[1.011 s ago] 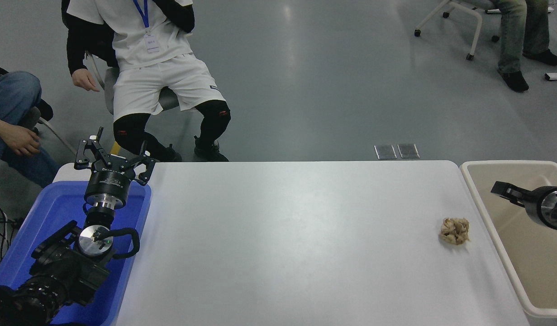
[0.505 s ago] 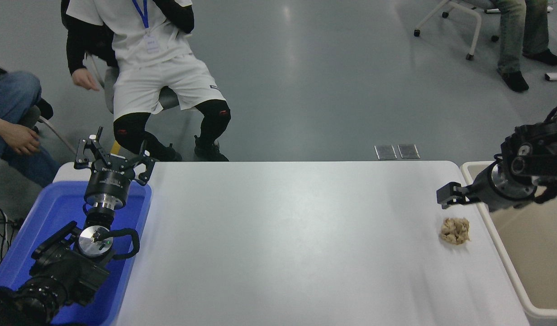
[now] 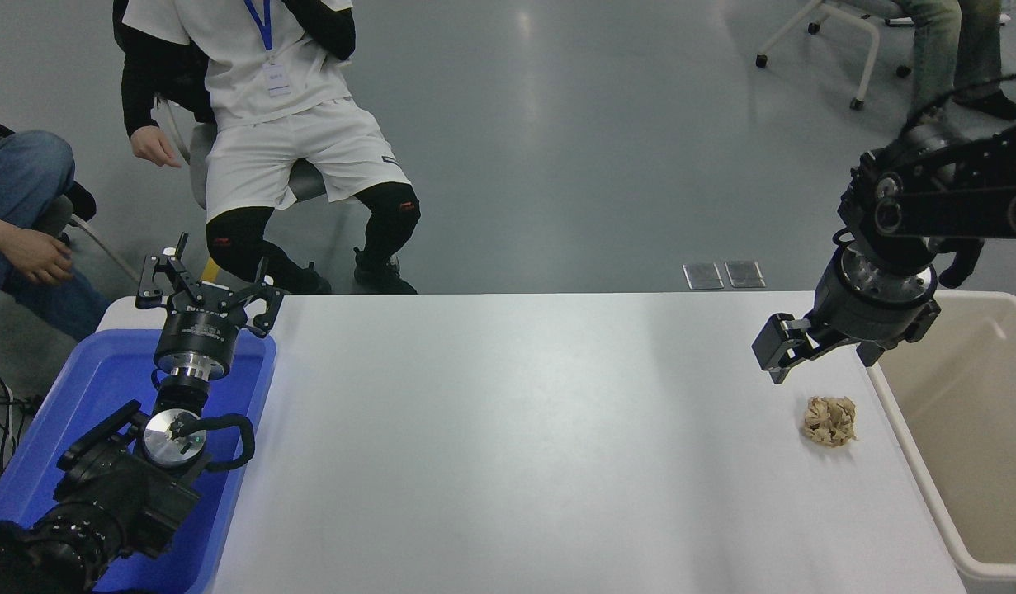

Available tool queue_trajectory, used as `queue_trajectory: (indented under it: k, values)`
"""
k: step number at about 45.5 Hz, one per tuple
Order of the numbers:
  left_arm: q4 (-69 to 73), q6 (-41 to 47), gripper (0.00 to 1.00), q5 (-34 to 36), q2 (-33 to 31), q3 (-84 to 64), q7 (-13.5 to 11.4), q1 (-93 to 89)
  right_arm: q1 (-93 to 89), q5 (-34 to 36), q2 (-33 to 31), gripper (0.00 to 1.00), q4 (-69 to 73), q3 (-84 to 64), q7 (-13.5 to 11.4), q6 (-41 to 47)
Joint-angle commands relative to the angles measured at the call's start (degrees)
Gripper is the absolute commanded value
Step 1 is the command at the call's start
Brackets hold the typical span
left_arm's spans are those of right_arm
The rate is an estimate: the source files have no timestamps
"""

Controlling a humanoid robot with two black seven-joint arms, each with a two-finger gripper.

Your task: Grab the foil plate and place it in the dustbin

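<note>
The foil plate does not show anywhere in the head view. The dustbin [image 3: 935, 503], large and beige with a thick pale rim, stands against the table's right edge, and the part of its inside that shows is bare. My right gripper [image 3: 821, 359] hangs open and empty over the table's right end, just left of the dustbin's far corner and a little above a crumpled tan paper wad [image 3: 829, 421]. My left gripper [image 3: 202, 285] is parked open at the lower left, over a blue bin.
The blue plastic bin [image 3: 87, 388] sits at the table's left edge under the left arm. A person in white shorts [image 3: 293, 157] sits beyond the far left corner. Another person's hand [image 3: 37, 256] is at the left edge.
My right arm has come from above the dustbin and swung left and upward. Its gripper now hangs over the table's right end above the paper wad. The left arm has not moved.
</note>
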Motion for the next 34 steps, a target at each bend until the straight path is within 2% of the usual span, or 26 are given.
queue_trajectory:
  k: [1,34]
  values:
    - [0.0,-0.01,0.99,0.09,0.0,0.0,-0.01,0.0,2.09,2.16,0.38,1.0,0.06,0.76,0.27,1.19]
    - [0.0,-0.01,0.99,0.01,0.0,0.0,-0.01,0.0,3.23,11.04,0.29,1.0,0.06,-5.22,-0.26,1.19]
